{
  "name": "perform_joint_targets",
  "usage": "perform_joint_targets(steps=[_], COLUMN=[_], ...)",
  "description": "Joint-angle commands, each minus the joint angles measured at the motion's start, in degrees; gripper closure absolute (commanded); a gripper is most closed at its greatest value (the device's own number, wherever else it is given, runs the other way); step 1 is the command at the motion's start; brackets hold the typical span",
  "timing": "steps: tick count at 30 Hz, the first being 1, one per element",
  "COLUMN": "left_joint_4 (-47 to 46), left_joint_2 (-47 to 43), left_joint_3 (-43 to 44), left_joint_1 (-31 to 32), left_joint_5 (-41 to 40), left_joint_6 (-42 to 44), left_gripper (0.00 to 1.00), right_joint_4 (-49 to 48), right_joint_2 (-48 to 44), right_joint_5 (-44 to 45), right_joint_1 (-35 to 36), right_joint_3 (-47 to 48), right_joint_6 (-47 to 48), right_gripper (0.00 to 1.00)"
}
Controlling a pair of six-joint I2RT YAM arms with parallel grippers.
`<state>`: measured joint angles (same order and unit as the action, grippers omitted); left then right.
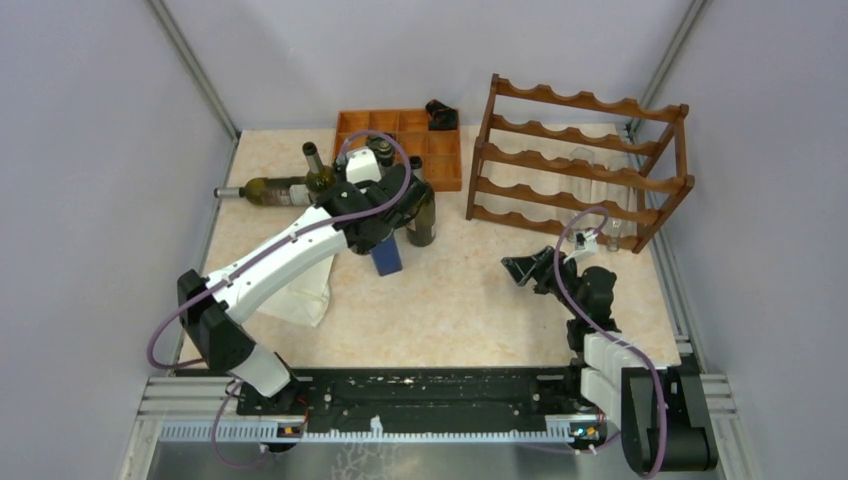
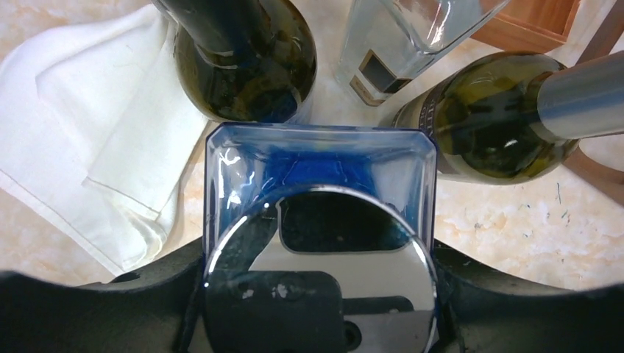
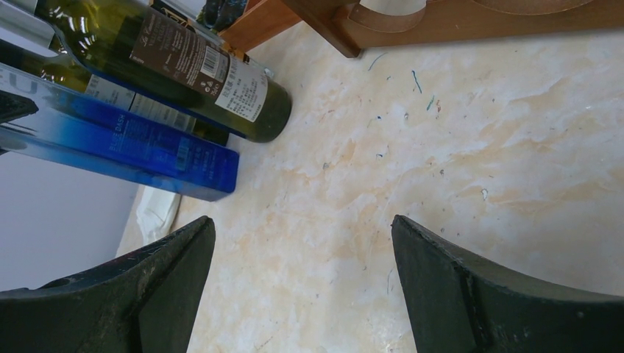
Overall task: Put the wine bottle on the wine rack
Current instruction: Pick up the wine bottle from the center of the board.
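Up close, blue bottle [image 2: 320,158]: glossy, see-through, with mirror-bright metal cap [image 2: 316,272]. Next, dark green bottle [image 3: 103,40]: shiny glass, matt paper label [image 3: 199,62]. White cloth [image 2: 96,125]: soft, matt, creased. Over to wine rack [image 1: 580,165]: smooth reddish-brown wood, low sheen. Beige marbled worktop [image 3: 478,147]: satin, scuff-speckled.

DESK: From above, the left arm [image 1: 290,245] is covering most of the blue bottle [image 1: 386,258]; only its base is showing.
PHOTOGRAPHER: At the wrist, its silver cap [image 2: 320,283] is blocking the left gripper [image 2: 320,243]; contact is proving impossible to judge. Behind the blue bottle, a green bottle [image 2: 246,66] is running off the top edge.
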<state>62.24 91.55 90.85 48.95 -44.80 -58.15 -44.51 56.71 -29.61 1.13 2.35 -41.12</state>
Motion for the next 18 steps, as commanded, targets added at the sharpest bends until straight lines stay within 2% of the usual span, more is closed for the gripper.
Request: perform_joint_targets(steps=[1,6,12,15,18], left_joint_4=[-3.51,-9.71,-20.19,-31.72,-47.33], left_joint_2=[-5.33,-14.27,-25.6,-32.05,-38.8], left_joint_3=[-2.79,-8.42,-16.46,-26.32,-37.21], left_joint_1=[-0.4,-0.35,-0.34,-0.35,-0.39], left_joint_5=[3.02,10.56,21.69,27.71,35.75], left_joint_6=[2.5,8.29,16.48,22.23,25.2], left_gripper=[0.88,0.99,1.0,1.0,1.0], right_joint_4=[-2.58,-2.51,-1.85,-1.21,-0.15], right_joint_2=[-0.99,-1.05,-2.53,-3.92,-5.79], right_joint_5=[0.43,0.34,-0.11,-1.53,-4.87], right_joint_1=[0.6,0.5,0.53,0.55,0.59], right_joint_3=[0.55,0.55,0.46,0.68,1.38], right_joint_6=[0.17,0.17,0.61,1.31,2.78], right_gripper=[0.12,0.12,0.12,0.12,0.13])
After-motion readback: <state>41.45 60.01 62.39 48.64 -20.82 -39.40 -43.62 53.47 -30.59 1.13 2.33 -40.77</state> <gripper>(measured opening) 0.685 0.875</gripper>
